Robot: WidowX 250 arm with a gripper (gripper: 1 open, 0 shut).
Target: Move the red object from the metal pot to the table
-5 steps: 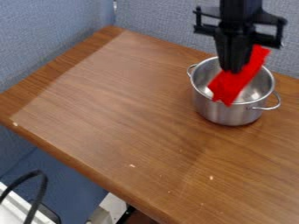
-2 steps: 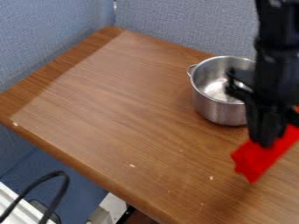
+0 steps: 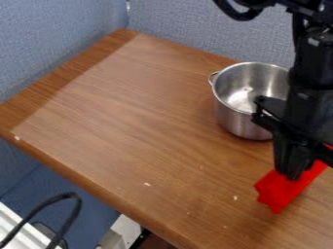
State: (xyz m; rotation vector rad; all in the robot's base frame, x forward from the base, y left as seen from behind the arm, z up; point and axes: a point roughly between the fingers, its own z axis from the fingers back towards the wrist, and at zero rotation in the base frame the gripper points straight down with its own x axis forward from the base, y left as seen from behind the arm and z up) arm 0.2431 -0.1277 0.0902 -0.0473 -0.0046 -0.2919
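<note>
item: red block point(image 3: 287, 187), out of the steel pot point(image 3: 248, 99), hanging low over the wooden table point(image 3: 117, 117) near its front right edge, just beside the pot. holder: one gripper point(image 3: 297, 161), pointing straight down, jaws pressed together on the block's upper end. relation: the block lies directly beneath the gripper, long axis slanting down toward the lower left; its lower end looks at or just above the wood, contact uncertain. pot appears empty. obscured: the fingertips merge with the dark arm body; the arm is cut off by the top and right borders; the pot's right side is hidden behind the arm.
</note>
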